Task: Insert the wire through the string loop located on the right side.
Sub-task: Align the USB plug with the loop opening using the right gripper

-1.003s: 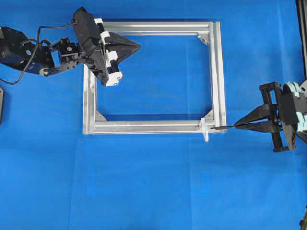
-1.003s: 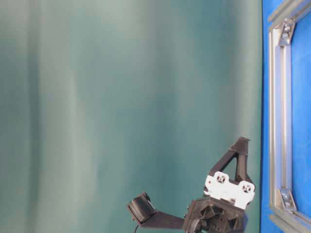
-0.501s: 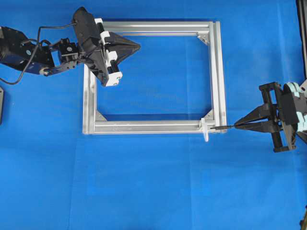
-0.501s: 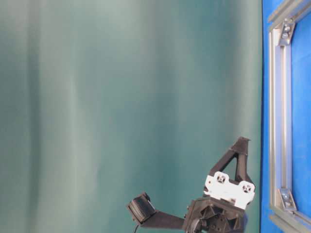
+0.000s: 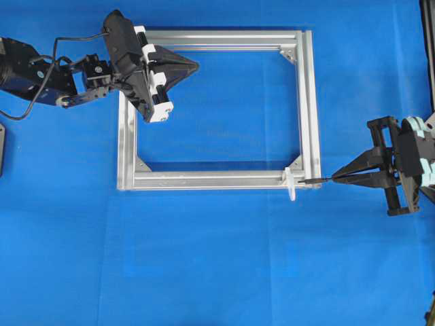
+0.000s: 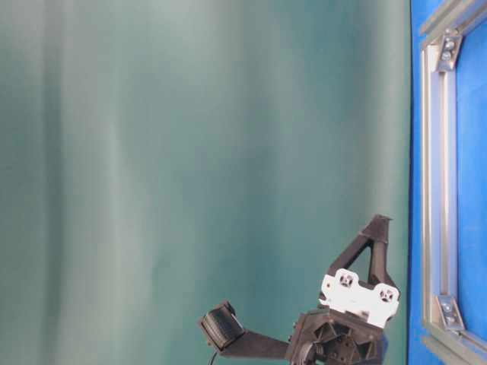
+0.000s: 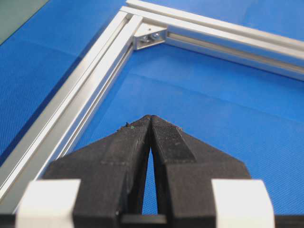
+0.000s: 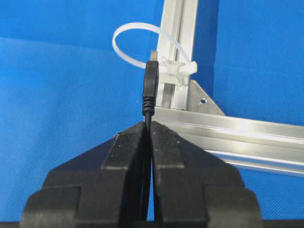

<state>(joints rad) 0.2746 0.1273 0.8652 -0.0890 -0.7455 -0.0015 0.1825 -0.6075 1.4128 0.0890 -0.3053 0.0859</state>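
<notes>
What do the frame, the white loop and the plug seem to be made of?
The frame looks like brushed aluminium: silvery, grooved, with soft reflections. The loop seems to be thin, slightly see-through white plastic, like a cable tie. The plug, held by the right pincer, looks like matte black moulded plastic or rubber.
</notes>
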